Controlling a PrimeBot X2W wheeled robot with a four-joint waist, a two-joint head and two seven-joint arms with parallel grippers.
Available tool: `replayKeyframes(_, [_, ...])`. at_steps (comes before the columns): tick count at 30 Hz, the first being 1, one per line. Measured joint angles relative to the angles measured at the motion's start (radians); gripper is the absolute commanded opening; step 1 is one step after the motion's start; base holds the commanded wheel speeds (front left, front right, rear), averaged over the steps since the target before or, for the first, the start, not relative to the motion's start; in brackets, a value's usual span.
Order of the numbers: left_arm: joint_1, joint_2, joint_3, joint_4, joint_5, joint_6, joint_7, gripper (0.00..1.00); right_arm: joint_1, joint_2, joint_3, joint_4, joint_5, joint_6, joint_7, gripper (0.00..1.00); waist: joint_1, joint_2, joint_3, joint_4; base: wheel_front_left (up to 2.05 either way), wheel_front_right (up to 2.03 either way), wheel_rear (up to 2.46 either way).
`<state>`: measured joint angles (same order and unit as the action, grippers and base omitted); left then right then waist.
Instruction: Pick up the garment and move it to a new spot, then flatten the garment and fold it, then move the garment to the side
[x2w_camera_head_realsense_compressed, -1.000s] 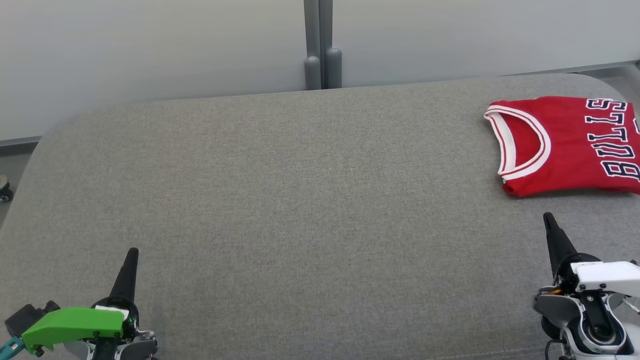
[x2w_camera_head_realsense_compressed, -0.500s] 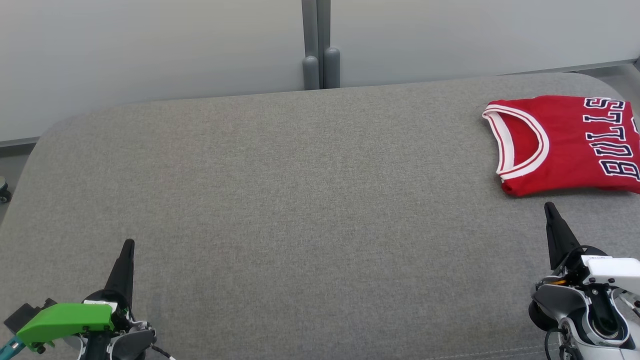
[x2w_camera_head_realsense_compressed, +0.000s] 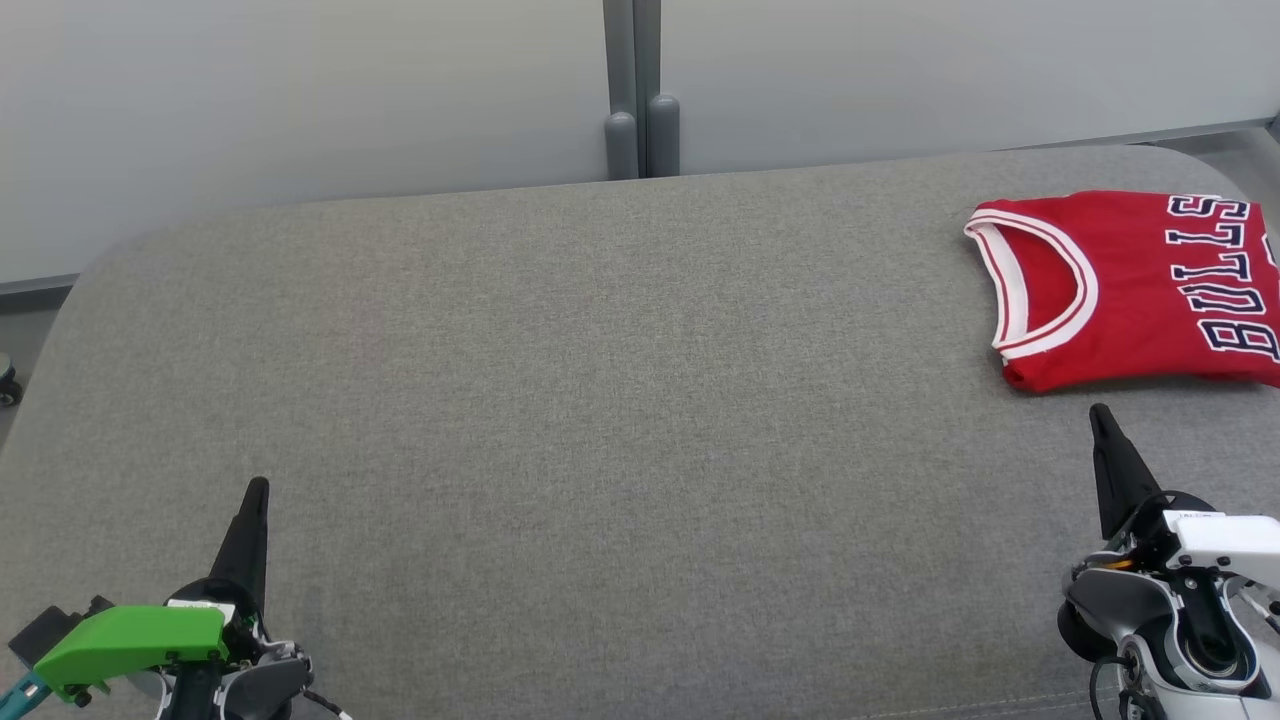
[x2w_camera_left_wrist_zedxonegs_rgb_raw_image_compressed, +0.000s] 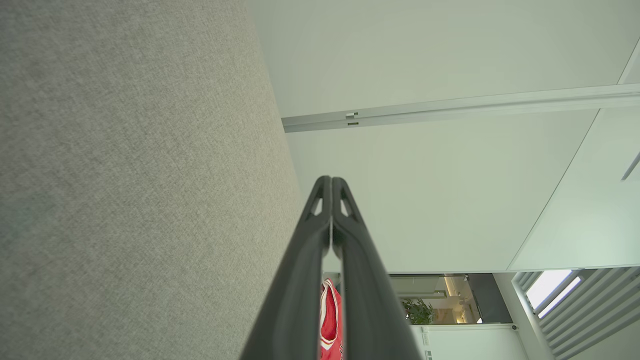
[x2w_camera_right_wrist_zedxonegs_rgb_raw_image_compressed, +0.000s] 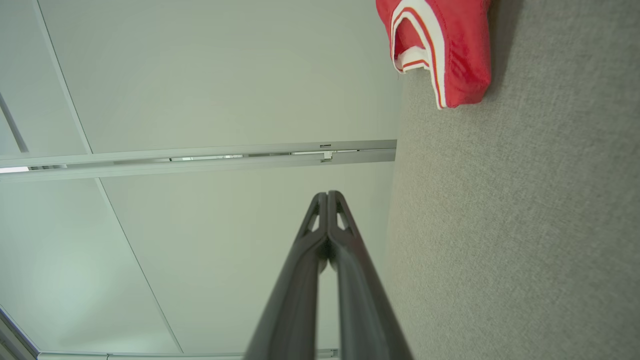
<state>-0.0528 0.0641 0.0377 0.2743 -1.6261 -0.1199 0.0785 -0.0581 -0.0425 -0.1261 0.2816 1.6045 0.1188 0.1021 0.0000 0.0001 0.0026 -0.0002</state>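
Nearest the camera, the left gripper (x2w_camera_head_realsense_compressed: 258, 487) rises from the lower left of the head view, its two dark fingers pressed together into a single point with nothing between them; a bright green part (x2w_camera_head_realsense_compressed: 130, 640) sits on the wrist behind it. At the lower right the right gripper (x2w_camera_head_realsense_compressed: 1098, 412) stands the same way, fingers closed tip to tip and empty, with a white housing (x2w_camera_head_realsense_compressed: 1225, 535) and grey joint below it. Both wrist views confirm this: each pair of fingers meets at the tips, holding nothing. Both grippers hang over the near part of a broad grey fabric surface (x2w_camera_head_realsense_compressed: 600, 400) with rounded corners, which spreads across most of the head view. Farther back and to the right, close to the surface's far right corner, lies the garment (x2w_camera_head_realsense_compressed: 1130, 290) — a red jersey, folded into a neat flat rectangle, its white-and-red-trimmed neckline facing left and the dark, white-edged letters "BULLS" running sideways along its right part, where the edge of the view cuts it off. The right gripper's tip is near the jersey's near edge but apart from it; the left gripper is well apart from it. Beyond the surface stand pale wall panels (x2w_camera_head_realsense_compressed: 300, 100), split by a pair of grey posts (x2w_camera_head_realsense_compressed: 640, 130).
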Motion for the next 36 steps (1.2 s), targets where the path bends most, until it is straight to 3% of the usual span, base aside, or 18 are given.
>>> replayKeyframes(36, [-0.001, -0.001, 0.003, 0.004, 0.000, 0.000, 0.000, 0.00, 0.000, 0.000, -0.001, 0.000, 0.000, 0.000, 0.000, 0.00, 0.0000, 0.0000, 0.000, 0.000, 0.00, 0.00, 0.00])
